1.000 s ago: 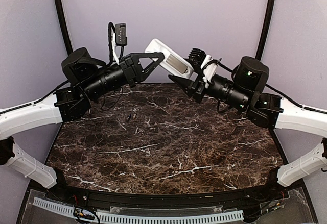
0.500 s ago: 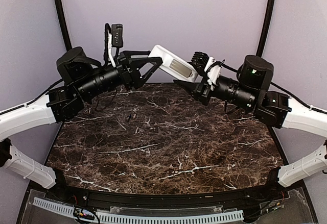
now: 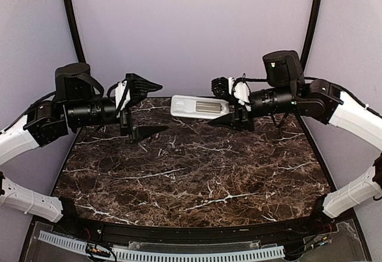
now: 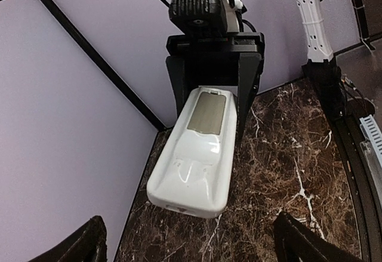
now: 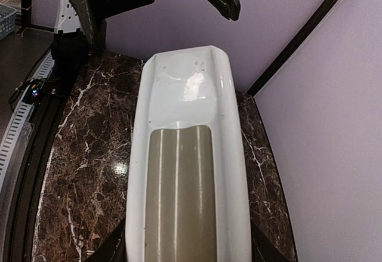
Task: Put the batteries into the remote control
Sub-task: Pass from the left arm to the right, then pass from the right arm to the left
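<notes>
One end of the remote control (image 3: pixel 200 105) is clamped in my right gripper (image 3: pixel 216 110); its long axis points left toward my left gripper (image 3: pixel 162 108), spread wide, empty, near but apart

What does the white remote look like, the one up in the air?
The remote control is a long, glossy white plastic handset with rounded corners. Its back faces up, showing an open, greyish compartment with lengthwise ridges, seemingly empty. It hangs roughly level above the marble table, clamped at one end by the right gripper. Its free end points toward the open left gripper, which is not touching it.
</notes>
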{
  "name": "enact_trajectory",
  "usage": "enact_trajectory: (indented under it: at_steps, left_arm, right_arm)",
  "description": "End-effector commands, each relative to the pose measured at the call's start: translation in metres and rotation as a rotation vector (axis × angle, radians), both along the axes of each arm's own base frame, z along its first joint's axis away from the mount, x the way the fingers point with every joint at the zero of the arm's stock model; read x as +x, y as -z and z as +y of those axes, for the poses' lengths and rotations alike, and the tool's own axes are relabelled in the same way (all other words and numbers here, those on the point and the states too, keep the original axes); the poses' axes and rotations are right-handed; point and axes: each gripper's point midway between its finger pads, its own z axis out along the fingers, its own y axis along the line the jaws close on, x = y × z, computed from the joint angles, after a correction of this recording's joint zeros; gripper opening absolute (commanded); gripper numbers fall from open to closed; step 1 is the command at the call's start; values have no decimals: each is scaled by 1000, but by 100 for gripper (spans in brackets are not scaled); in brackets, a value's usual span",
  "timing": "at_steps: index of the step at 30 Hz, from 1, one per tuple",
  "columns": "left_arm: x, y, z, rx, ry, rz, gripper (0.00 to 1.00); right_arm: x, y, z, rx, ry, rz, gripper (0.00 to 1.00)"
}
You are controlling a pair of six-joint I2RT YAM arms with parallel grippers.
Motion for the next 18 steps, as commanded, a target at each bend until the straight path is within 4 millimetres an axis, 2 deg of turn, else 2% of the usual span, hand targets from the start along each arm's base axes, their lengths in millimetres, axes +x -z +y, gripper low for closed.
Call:
enact_trajectory:
  at_steps: [1, 5, 7, 8, 11, 14, 18]
  left_arm:
    - [-1, 41, -6, 210, 59, -48, 97]
    - [-2, 46, -17, 209, 97, -44, 96]
    - [-2, 41, -22, 164, 106, -50, 95]
    - [-1, 35, -24, 131, 106, -53, 91]
    - [-1, 36, -30, 106, 114, -20, 82]
    - [-1, 39, -32, 110, 121, 5, 80]
    - [-4, 39, -34, 105, 139, 20, 71]
  right_arm:
    - [-18, 16, 3, -79, -97, 73, 0]
    - [-20, 17, 7, -81, -120, 51, 0]
    - [-21, 17, 8, -81, -125, 47, 0]
    - [-21, 17, 9, -81, -128, 45, 0]
    - [-20, 17, 11, -79, -131, 43, 0]
    - [-19, 17, 14, -74, -129, 36, 0]
    - [-16, 18, 17, -72, -120, 29, 0]
